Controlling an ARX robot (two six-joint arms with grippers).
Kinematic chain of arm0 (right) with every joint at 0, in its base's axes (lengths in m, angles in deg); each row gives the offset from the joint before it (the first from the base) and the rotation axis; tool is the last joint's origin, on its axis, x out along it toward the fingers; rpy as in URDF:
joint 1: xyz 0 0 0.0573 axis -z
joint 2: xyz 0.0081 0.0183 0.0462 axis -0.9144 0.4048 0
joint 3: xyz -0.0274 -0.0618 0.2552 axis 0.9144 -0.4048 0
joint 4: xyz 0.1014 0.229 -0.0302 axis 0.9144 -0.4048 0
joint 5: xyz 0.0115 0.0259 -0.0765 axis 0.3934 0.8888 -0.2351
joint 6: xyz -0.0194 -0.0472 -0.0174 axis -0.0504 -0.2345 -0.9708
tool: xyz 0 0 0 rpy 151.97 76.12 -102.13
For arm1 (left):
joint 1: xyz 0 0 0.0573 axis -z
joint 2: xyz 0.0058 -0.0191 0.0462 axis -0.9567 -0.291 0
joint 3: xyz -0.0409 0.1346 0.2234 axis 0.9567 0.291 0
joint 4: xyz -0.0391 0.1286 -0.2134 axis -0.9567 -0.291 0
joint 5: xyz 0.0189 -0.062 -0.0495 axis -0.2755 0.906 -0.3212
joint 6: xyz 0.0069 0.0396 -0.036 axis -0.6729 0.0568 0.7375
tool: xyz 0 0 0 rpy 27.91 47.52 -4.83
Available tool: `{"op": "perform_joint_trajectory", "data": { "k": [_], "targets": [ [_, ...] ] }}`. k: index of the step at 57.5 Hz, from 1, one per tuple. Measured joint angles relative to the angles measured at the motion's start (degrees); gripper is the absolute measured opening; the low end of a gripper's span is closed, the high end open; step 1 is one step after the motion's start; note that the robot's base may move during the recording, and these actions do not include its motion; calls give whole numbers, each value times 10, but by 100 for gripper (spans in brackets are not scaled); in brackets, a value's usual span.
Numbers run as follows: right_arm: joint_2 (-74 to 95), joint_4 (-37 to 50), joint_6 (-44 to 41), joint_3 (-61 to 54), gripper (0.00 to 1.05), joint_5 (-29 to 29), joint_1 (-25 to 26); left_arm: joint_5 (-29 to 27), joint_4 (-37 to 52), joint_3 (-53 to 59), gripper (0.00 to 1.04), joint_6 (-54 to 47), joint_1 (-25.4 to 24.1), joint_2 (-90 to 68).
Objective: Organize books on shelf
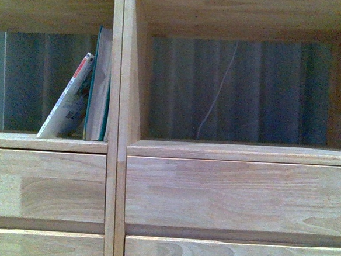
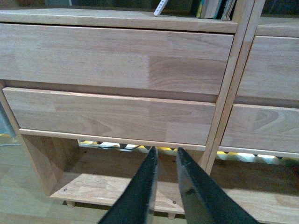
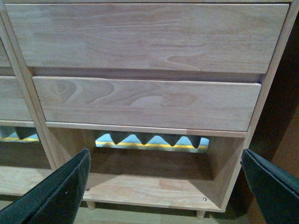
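Light natural-wood shelving unit [image 1: 224,190]: 2 columns of cubbies split by a vertical divider, with plank-like drawer fronts stacked below the cubby floors. In the front view the right cubby holds only a thin pale cord [image 1: 216,96] hanging down its back. Both wrist views look at the drawer fronts and the open lower cubbies beneath them; a yellow-edged strip with a zigzag outline [image 3: 149,141] shows through the back of the lower cubby in the right wrist view.

Thicker teal-green-covered book with pale pages [image 1: 100,85]: stands upright in the left cubby, against the central divider, its base on the cubby floor.

Thin paperback with a white-blue cover and red spine marks [image 1: 69,100]: tilted in the same cubby, its top edge leaning on the teal book, its foot set further from the divider.

Left gripper [image 2: 165,161]: 2 dark fingers drawn nearly together, a narrow slit between them, nothing held; it hangs before the lower cubby.

Right gripper [image 3: 163,186]: fingers spread wide apart, empty, before the right column's lower cubby.
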Motion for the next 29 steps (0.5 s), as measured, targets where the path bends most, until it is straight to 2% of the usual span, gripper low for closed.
{"op": "perform_joint_trajectory", "data": {
  "k": [3, 29],
  "targets": [
    [0, 0, 0, 0, 98, 0, 0, 0, 5, 15, 3, 0, 0, 12],
    [0, 0, 0, 0, 98, 0, 0, 0, 9, 94, 3, -2, 0, 91]
  ]
}}
